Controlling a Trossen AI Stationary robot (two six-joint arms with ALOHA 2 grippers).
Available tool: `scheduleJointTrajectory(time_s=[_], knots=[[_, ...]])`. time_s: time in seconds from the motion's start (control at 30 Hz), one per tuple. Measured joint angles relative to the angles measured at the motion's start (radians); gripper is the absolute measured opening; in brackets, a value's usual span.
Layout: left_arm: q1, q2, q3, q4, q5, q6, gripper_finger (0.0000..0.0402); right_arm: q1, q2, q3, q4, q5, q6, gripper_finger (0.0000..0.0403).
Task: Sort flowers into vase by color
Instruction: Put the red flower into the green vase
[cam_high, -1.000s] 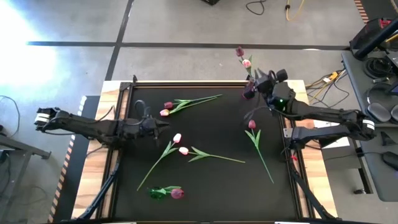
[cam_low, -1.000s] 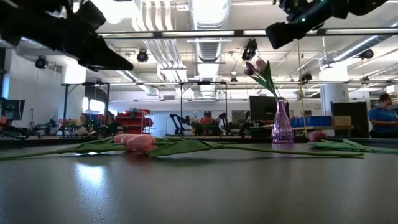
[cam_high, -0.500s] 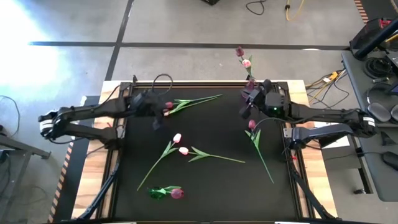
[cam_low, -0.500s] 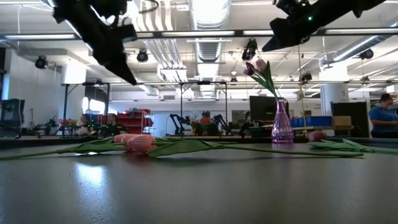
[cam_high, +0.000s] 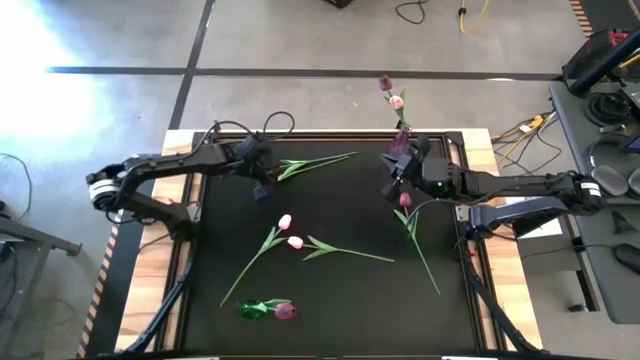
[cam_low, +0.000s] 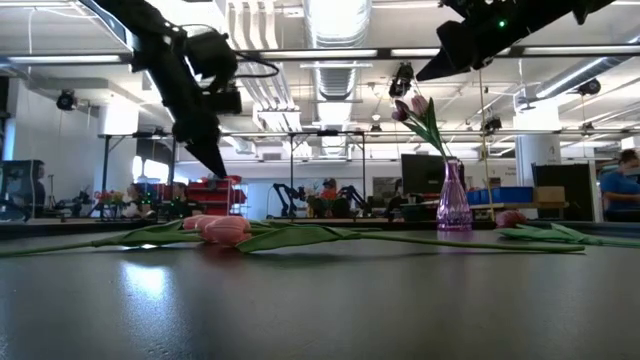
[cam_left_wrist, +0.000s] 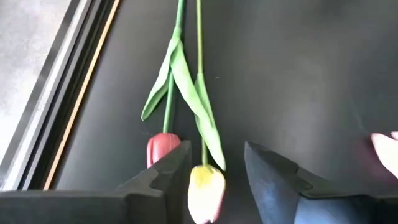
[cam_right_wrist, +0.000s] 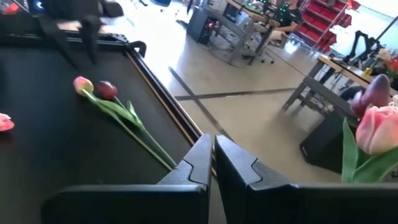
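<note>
Hovering over the two tulips near the mat's (cam_high: 330, 290) far-left corner, left gripper (cam_high: 261, 188) has fingers apart, nothing between them. Its wrist view shows the pale tulip head (cam_left_wrist: 205, 185) sitting in the gap between the fingers (cam_left_wrist: 171, 168), dark pink head (cam_left_wrist: 163, 149) just beside it, both stems running away side by side.

Right gripper (cam_high: 390, 188) is up in the air near the mat's far-right side, fingers pressed together, holding nothing. Purple vase (cam_low: 454, 200) stands at the mat's far-right edge with a dark head (cam_high: 385, 83) and a pale head (cam_high: 397, 101) already in it.

Rest of the flowers lie flat on the mat:
- one dark tulip (cam_high: 405, 200) just below the right gripper, stem toward the near-right
- two pale ones (cam_high: 290, 232) mid-mat, heads close together
- one dark tulip (cam_high: 285, 311) at the near edge, next to a green vase (cam_high: 252, 311) lying on its side
</note>
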Motion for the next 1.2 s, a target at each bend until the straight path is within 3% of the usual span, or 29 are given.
scheduleJointTrajectory(time_s=[0.2,0.4,0.57,0.93,1.07,1.2], knots=[[0.044,0.1,0.015,0.072,-0.004,0.016,0.017,0.007,0.0,0.0,0.001,0.0,0.009,0.0013],[0.083,0.209,0.051,0.094,-0.011,0.022,0.0168,0.007,0.0,-0.001,0.001,0.0,0.01,0.0013],[0.091,0.285,0.079,0.094,-0.108,0.032,0.0166,0.007,0.0,-0.003,0.001,0.0,0.009,0.0013],[0.091,0.384,0.092,0.097,-0.128,0.049,0.0165,0.007,0.0,-0.008,0.0,0.0,0.009,0.0013],[0.091,0.393,0.092,0.096,-0.164,0.07,0.0147,0.007,0.0,-0.008,0.0,0.0,0.01,0.0013],[0.091,0.388,0.092,0.084,-0.189,0.084,0.0099,0.007,0.0,-0.008,0.0,0.0,0.011,0.0013]])
